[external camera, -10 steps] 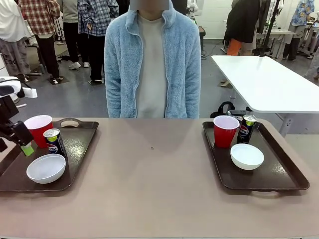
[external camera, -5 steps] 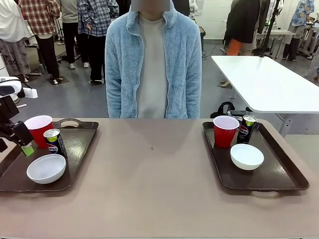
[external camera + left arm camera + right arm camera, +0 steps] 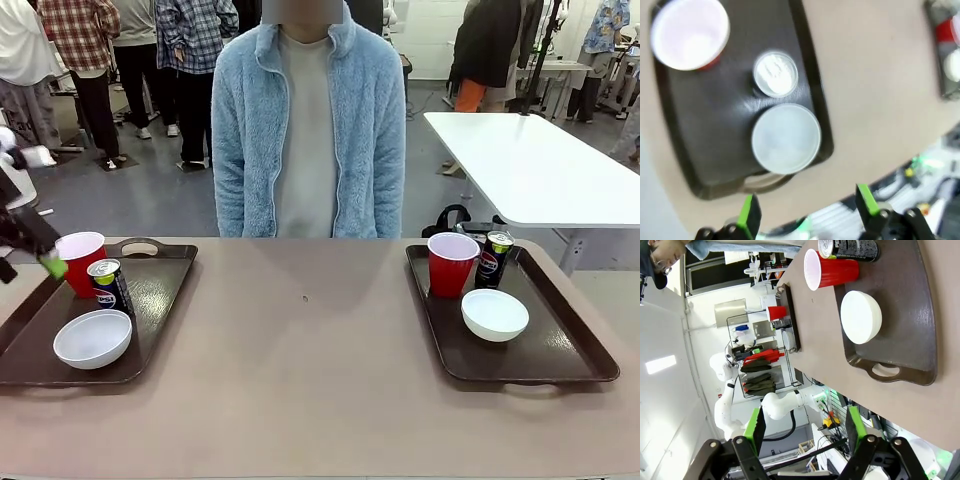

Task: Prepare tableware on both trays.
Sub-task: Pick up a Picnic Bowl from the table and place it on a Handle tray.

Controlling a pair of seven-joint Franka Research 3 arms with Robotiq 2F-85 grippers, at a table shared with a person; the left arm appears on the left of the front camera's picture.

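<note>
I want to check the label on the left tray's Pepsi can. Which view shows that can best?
The front view: the Pepsi can stands upright and sharp, label facing the camera, between the red cup and the white bowl. The left wrist view looks down on its blurred top. The right wrist view's far left tray shows no can clearly.

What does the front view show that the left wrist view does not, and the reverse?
Front view: the person in a light blue fleece at the far side, and a white table behind. Left wrist view: the left gripper open, nothing between its fingers. Both: the left tray carrying a red cup, a can and a white bowl.
</note>
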